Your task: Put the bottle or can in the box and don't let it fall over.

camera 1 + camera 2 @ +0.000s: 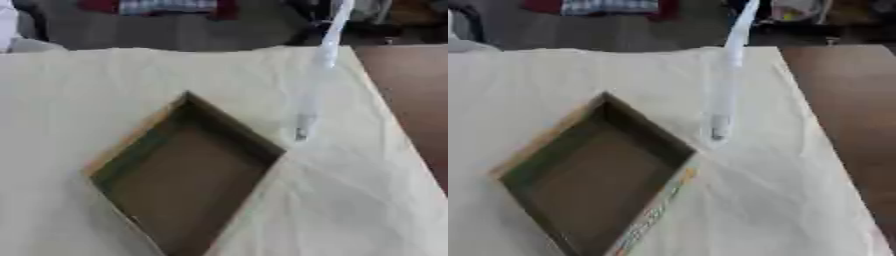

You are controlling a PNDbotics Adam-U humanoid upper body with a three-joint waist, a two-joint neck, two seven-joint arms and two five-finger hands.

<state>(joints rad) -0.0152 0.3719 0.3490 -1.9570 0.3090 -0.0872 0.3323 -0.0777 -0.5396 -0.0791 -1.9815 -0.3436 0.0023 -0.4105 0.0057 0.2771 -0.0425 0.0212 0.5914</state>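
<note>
An open brown cardboard box (pixel 234 125) lies cornerwise on the cream cloth, with nothing visible inside it. A pale, blurred, long narrow shape (pixel 317 75) comes down from the top edge. Its darker lower end (pixel 718 129) is just beyond the box's right corner, at or close above the cloth. I cannot make out what this shape is, and no clear bottle or can shows. Neither of my hands appears in either view.
The cream cloth (pixel 105 80) covers most of the table, with creases at the near right. Bare brown tabletop (pixel 411 95) shows along the right side. Beyond the far edge is dark floor with a red and checked item (pixel 605 6).
</note>
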